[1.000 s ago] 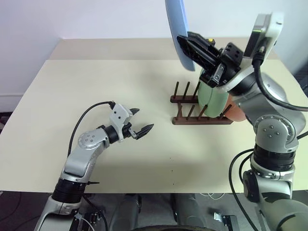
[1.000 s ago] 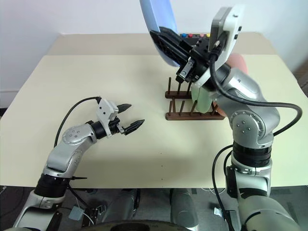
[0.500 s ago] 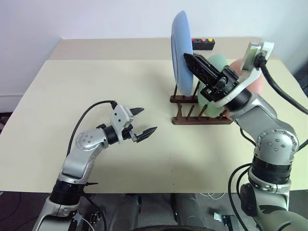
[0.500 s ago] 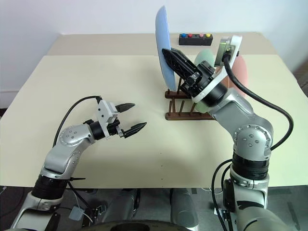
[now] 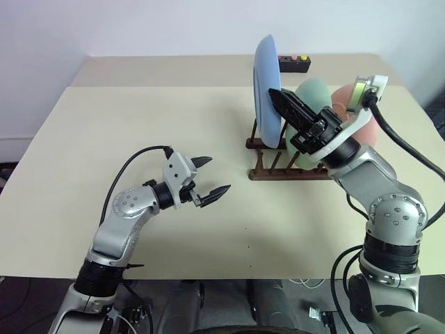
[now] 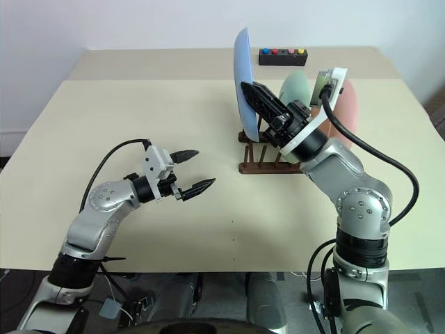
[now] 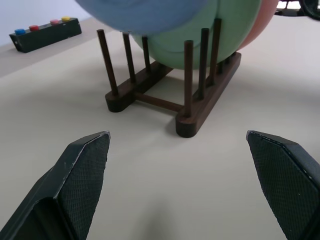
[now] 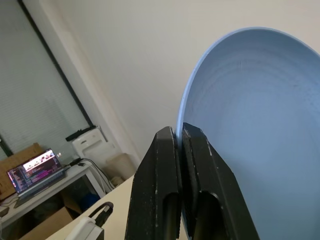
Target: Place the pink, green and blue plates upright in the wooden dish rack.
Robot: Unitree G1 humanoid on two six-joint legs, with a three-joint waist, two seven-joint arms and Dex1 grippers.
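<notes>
My right gripper [image 5: 275, 94] is shut on the rim of the blue plate [image 5: 267, 83] and holds it upright over the left end of the wooden dish rack [image 5: 279, 173]. The plate's lower edge hangs about level with the tops of the pegs. In the right wrist view both fingers [image 8: 162, 165] pinch the blue plate [image 8: 250, 125] at its edge. The green plate [image 5: 314, 92] and, to its right, the pink plate [image 5: 343, 96] stand upright in the rack. My left gripper [image 5: 217, 174] hovers open and empty above the table, left of the rack [image 7: 200, 102] and facing it.
A small black box with coloured buttons [image 5: 294, 64] lies at the far edge of the table, behind the rack. The cream table [image 5: 139, 125] stretches wide to the left and in front of the rack. A wall rises behind the table.
My right gripper has come down with the blue plate, turning it upright over the rack's left end. The left gripper has stayed nearly where it was, still open.
</notes>
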